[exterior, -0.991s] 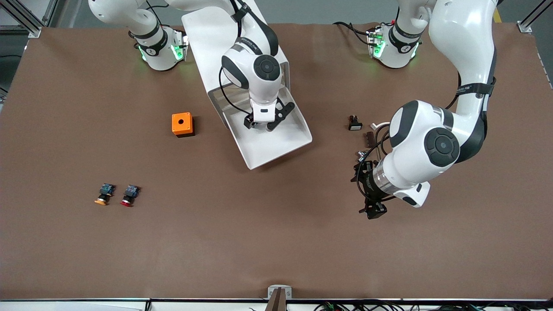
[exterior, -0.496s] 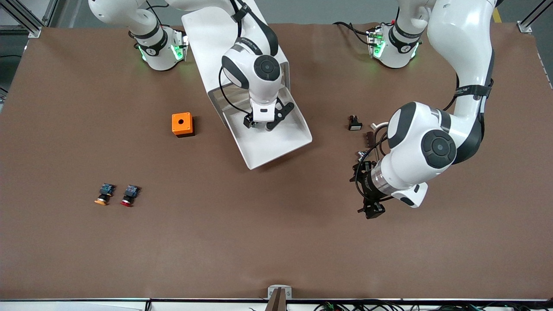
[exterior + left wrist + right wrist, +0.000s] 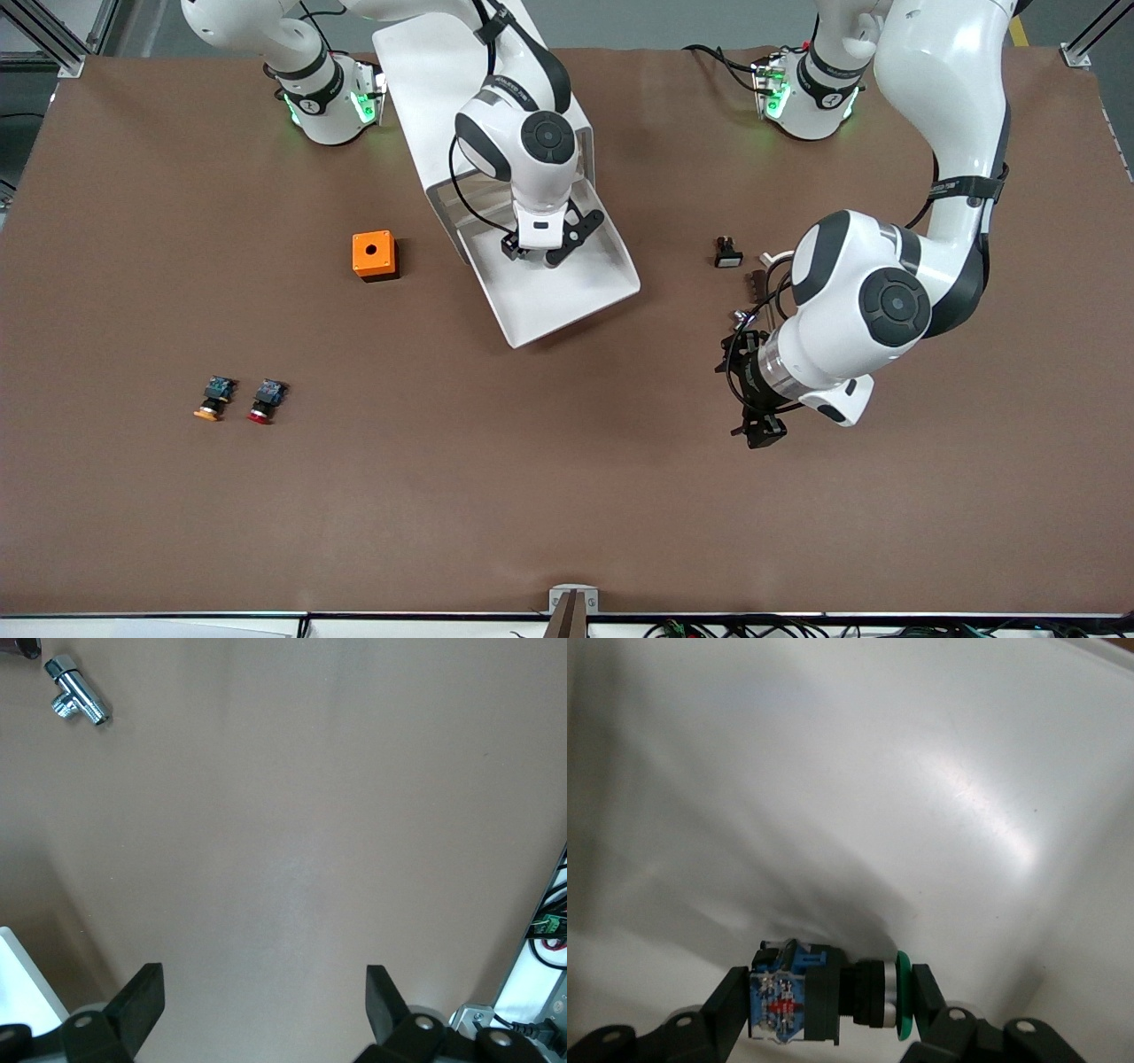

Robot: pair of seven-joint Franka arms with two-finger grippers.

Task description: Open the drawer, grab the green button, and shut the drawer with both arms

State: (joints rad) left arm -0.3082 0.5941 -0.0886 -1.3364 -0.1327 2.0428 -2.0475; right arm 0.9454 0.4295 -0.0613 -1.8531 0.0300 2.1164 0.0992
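Inside the pulled-out drawer (image 3: 567, 297) the right claw (image 3: 828, 997) pinches the button (image 3: 824, 992) (green cap sideways), while the left claw (image 3: 266, 1010) waits spread above bare table (image 3: 292, 815).

The bench (image 3: 567, 496) is plain brown. The drawer (image 3: 567, 301) is white. The button (image 3: 824, 992) has a green cap, black body and blue rear block with red marks. An orange box (image 3: 373, 255) has a black hole. Two buttons lie apart: orange-capped (image 3: 213, 399) and red-capped (image 3: 264, 401). Both arms are white with black rings.
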